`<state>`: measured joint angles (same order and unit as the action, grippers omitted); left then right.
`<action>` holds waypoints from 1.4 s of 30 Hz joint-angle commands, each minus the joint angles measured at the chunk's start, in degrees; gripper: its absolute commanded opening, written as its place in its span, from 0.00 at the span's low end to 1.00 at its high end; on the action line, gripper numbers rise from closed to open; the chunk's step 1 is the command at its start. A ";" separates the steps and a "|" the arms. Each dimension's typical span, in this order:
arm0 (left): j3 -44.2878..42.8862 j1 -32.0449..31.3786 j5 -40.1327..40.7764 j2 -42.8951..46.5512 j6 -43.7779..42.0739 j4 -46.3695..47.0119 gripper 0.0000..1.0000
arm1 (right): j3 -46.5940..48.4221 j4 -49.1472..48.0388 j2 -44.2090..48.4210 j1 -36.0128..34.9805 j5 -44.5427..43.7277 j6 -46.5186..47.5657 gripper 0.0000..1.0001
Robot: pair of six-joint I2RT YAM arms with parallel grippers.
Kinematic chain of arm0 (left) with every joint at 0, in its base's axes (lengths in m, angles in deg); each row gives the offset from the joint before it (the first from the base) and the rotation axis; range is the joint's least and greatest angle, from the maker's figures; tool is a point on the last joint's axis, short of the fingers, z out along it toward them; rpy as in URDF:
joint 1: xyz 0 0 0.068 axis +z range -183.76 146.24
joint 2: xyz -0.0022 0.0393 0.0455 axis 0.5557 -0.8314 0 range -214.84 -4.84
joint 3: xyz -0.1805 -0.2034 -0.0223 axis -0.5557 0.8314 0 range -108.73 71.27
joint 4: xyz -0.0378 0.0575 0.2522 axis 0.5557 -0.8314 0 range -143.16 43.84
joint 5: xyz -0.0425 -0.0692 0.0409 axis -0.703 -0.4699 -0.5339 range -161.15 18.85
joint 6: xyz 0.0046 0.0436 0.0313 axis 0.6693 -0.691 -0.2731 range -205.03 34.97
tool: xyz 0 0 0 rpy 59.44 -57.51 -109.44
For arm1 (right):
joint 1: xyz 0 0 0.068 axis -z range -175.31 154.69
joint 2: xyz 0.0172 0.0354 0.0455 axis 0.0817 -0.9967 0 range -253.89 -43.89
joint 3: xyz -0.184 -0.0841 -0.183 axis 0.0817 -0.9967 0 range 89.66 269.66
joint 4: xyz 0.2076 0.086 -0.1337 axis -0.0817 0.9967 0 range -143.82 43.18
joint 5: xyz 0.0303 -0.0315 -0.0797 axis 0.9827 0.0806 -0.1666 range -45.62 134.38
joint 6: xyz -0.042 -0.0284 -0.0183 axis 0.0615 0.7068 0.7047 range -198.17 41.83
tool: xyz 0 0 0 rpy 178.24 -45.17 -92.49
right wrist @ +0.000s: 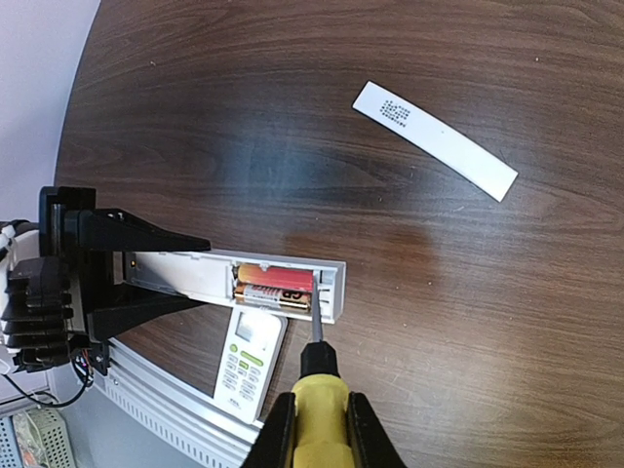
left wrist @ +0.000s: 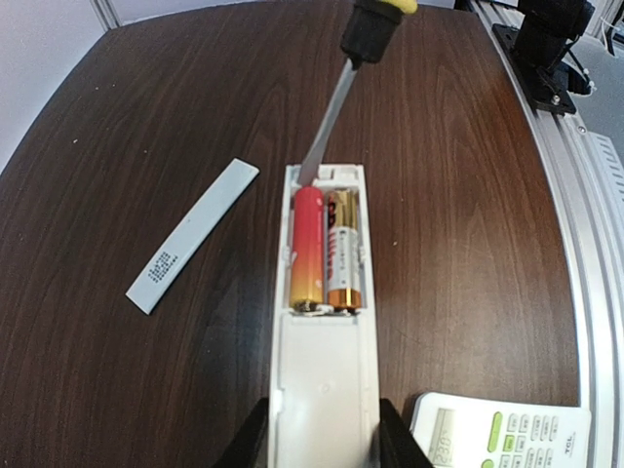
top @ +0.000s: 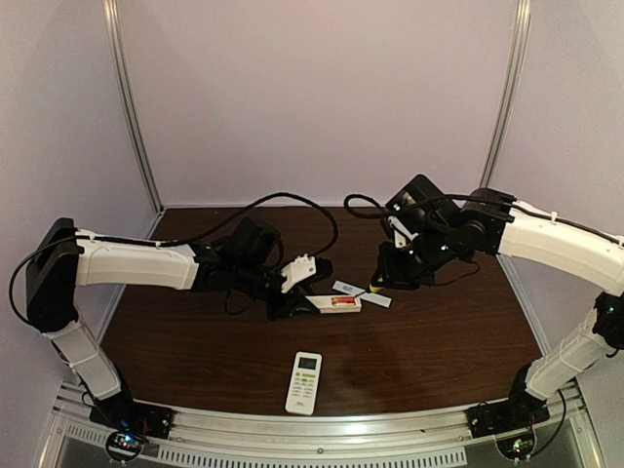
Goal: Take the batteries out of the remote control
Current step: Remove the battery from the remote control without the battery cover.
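Observation:
The white remote control [left wrist: 324,380] lies back side up, and my left gripper [left wrist: 323,431] is shut on its near end. Its battery bay is uncovered. Two gold-and-red batteries [left wrist: 307,249] lie in it side by side, also seen as batteries [right wrist: 276,288] from the right wrist. My right gripper [right wrist: 319,409] is shut on the yellow handle of a screwdriver [right wrist: 316,390]. The screwdriver shaft [left wrist: 330,127] slants down, and its tip rests at the far end of the bay against the red battery's end. In the top view both grippers meet at the remote control [top: 336,303] mid-table.
The white battery cover [left wrist: 193,234] lies flat on the dark wood left of the remote, shown as the cover [right wrist: 434,139] from the right. A second remote [top: 304,382] lies face up near the front rail. The aluminium rail [left wrist: 575,195] runs along the table edge.

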<state>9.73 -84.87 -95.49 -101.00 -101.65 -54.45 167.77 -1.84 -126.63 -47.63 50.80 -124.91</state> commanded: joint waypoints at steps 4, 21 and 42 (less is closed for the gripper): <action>-1.57 -0.27 -1.52 0.19 -0.26 4.43 0.00 | -2.01 -1.78 -1.11 -0.62 3.09 0.05 0.00; -1.20 -0.36 -2.68 0.36 -1.48 5.12 0.00 | -3.05 -4.21 -2.30 -0.64 6.18 0.81 0.00; 0.40 -0.36 -2.11 1.02 -3.73 6.78 0.00 | -4.57 -8.50 -3.93 -0.51 10.33 3.37 0.00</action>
<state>11.02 -84.81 -94.92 -101.06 -103.95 -57.82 164.36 -6.08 -129.21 -47.61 55.80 -122.94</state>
